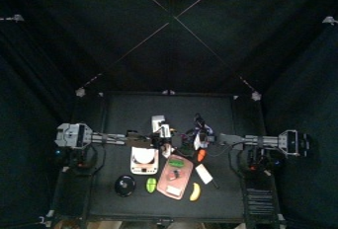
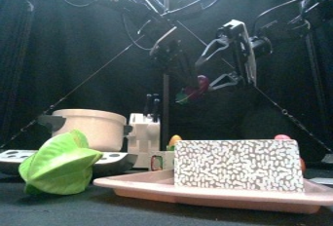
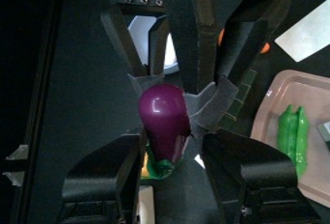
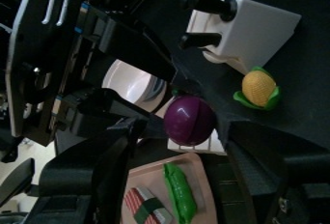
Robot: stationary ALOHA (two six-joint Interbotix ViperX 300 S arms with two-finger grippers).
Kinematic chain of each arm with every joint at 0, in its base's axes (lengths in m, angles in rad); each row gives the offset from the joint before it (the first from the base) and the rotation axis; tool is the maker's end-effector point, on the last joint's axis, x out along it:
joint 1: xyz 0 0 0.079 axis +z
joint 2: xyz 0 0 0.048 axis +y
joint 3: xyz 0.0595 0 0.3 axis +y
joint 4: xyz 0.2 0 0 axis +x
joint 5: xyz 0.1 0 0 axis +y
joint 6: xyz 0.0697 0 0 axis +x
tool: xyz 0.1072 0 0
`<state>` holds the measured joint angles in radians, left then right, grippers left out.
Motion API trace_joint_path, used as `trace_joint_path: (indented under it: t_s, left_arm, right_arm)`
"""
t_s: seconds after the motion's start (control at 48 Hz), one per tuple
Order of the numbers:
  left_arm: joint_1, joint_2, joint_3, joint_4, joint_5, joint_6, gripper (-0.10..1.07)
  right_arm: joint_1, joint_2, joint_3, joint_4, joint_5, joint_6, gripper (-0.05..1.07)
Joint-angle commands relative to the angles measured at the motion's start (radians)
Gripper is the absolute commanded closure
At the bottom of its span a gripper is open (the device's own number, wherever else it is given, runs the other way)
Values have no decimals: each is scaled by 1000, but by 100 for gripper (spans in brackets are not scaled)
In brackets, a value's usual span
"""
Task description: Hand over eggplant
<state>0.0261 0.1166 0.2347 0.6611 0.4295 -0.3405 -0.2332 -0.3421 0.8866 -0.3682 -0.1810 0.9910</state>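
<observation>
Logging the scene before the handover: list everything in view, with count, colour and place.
glossy purple toy eggplant: 1, purple, in mid-air between the grippers
flat pink tray: 1, pink, table front
speckled box: 1, white-black, on tray
green pod toy: 1, green, on tray
green pepper toy: 1, green, left of tray
white bowl: 1, white, behind pepper
white knife block: 1, white, beside bowl
toy corn: 1, yellow, near block
left gripper: 1, black, shut on eggplant
right gripper: 1, black, open, facing it

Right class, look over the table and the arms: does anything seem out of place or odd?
Only the eggplant: it is up between the two arms, above the table, with both grippers' jaws around it rather than lying with the other toy food on the pink tray. Nothing looks spilled or damaged.
</observation>
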Motion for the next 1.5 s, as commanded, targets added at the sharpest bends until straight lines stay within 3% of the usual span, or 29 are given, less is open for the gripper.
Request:
trace_joint_path:
  t_s: [0.0, 0.25, 0.583, 1.125, 1.312, 1.479]
  left_arm:
    - [-3, -26, -46, 17, -11, -2, 20]
    - [-5, -28, -51, 38, -12, 0, 20]
    - [0, -15, -44, 37, -11, -8, 19]
    - [8, -15, -34, 11, -14, -11, -1]
    - [9, -49, 9, 8, -37, -11, -1]
    - [12, -110, 86, -26, -133, -12, -1]
  right_arm:
    - [-6, -9, -29, 6, -6, 0, 9]
    - [-23, -5, -38, 14, -3, 2, 16]
    - [-26, -18, -43, 35, 38, 2, 50]
    - [-15, -41, -37, 60, 94, 3, 50]
    - [-20, -44, -26, 60, 98, 3, 50]
    - [-20, -52, -25, 60, 121, 3, 50]
